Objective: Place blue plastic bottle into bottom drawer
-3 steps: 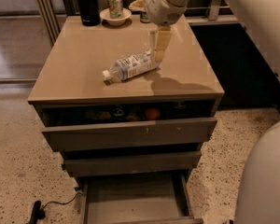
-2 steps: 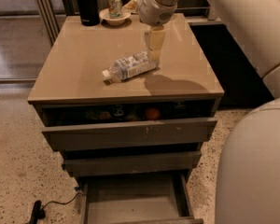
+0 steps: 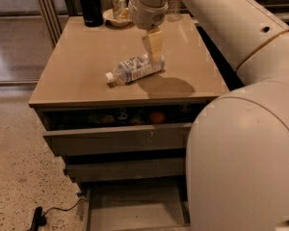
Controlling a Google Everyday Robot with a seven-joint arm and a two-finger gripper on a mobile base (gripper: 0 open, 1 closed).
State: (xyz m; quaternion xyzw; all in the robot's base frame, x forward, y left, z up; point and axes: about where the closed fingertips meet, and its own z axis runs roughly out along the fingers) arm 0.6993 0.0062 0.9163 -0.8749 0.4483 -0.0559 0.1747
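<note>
At right, the white arm (image 3: 241, 129) fills much of the frame. Cabinet (image 3: 77, 66) at centre w/ 3 drawers: top drawer (image 3: 115, 139) ajar, round fruit (image 3: 156, 117) dim inside; middle (image 3: 125, 168) approx. shut; bottom drawer (image 3: 135, 211) pulled out, plain grey floor. Bottle (image 3: 135, 70) lies on its side on the cabinet top: clear, white cap pointing left, blue-white label. Gripper (image 3: 155, 52) is down at its base end; not holding it; open or closed, can't tell.

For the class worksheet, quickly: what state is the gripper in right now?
The gripper: at the bottle lying on the cabinet; open or closed cannot be told.
</note>
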